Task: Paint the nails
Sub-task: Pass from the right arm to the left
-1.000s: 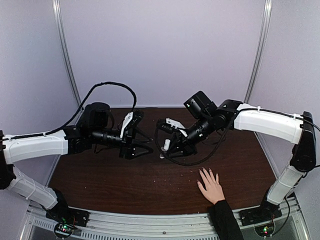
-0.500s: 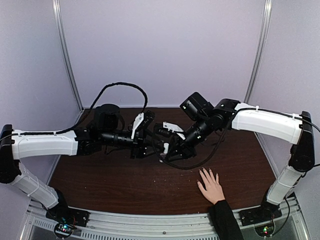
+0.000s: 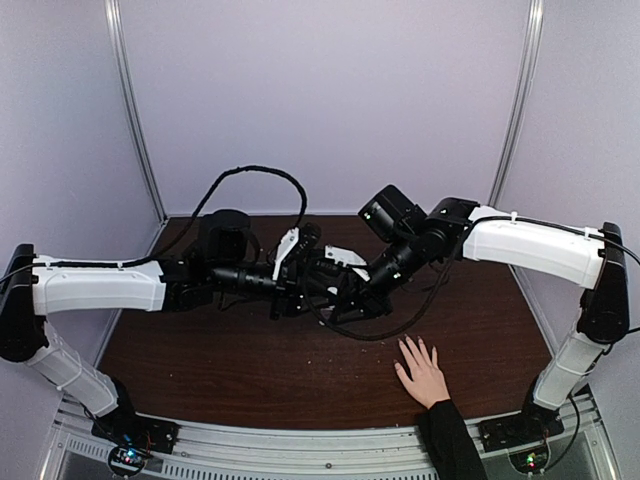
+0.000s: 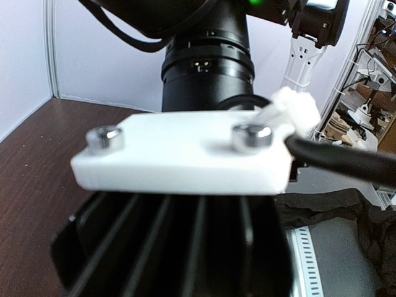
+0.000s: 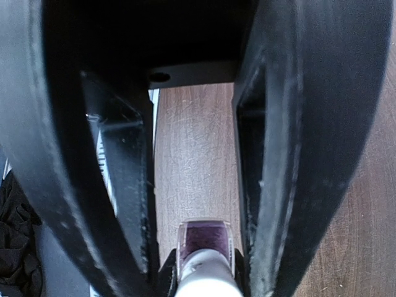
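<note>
A light-skinned hand point(image 3: 424, 375) with spread fingers and a black sleeve lies flat on the table's near right; its nails are too small to make out. My right gripper point(image 3: 345, 296) is shut on a small clear bottle point(image 5: 205, 242) of purple polish with a pale cap, held well above the table's middle. In the top view the bottle is hidden between the two grippers. My left gripper point(image 3: 312, 284) is right against the right one, its fingers still spread. The left wrist view is filled by the right gripper's white plate point(image 4: 185, 154) and black body.
The dark brown wooden table point(image 3: 200, 350) is enclosed by pale walls at the back and sides. A black cable loops above the left arm point(image 3: 250, 172), and another hangs under the right gripper point(image 3: 400, 322). The hand lies about a hand's width to the right of the grippers.
My left arm has reached to the right until its gripper meets the right gripper and covers the bottle. The right gripper and the hand have barely moved.
</note>
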### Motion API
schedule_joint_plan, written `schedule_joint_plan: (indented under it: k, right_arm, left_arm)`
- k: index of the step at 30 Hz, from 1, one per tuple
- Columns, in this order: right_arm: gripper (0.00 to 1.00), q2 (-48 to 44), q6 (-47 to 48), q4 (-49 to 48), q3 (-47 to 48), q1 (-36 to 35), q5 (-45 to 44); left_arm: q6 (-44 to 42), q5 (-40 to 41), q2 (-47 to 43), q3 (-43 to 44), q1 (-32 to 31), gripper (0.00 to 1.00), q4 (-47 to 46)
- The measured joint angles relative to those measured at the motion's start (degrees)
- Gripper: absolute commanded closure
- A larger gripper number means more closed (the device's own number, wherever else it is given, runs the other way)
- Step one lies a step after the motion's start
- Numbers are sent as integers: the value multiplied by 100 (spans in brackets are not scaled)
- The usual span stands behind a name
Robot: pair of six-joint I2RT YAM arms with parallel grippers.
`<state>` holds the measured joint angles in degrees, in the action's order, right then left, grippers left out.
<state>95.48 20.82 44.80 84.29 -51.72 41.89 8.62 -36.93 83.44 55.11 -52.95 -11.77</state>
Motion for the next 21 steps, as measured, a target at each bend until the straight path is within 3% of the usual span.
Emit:
schedule_joint_plan:
  k: [6, 10, 13, 16, 21]
  right_arm:
    - [100, 0, 0, 2, 0, 0, -52]
    - [97, 0, 17, 2, 0, -7, -70]
    - [80, -7, 37, -4, -2, -7, -94]
    - [53, -81, -35, -127, -103, -4, -107]
    - [37, -391, -280, -538, -341, 94, -96]
  left_arm:
    - [57, -2, 63, 2, -4, 79, -26]
    - [107, 4, 63, 2, -2, 95, -20]
    - [157, 9, 63, 2, 2, 100, -20]
    - [162, 4, 57, 4, 0, 100, -37]
    - [247, 9, 28, 4, -4, 100, -50]
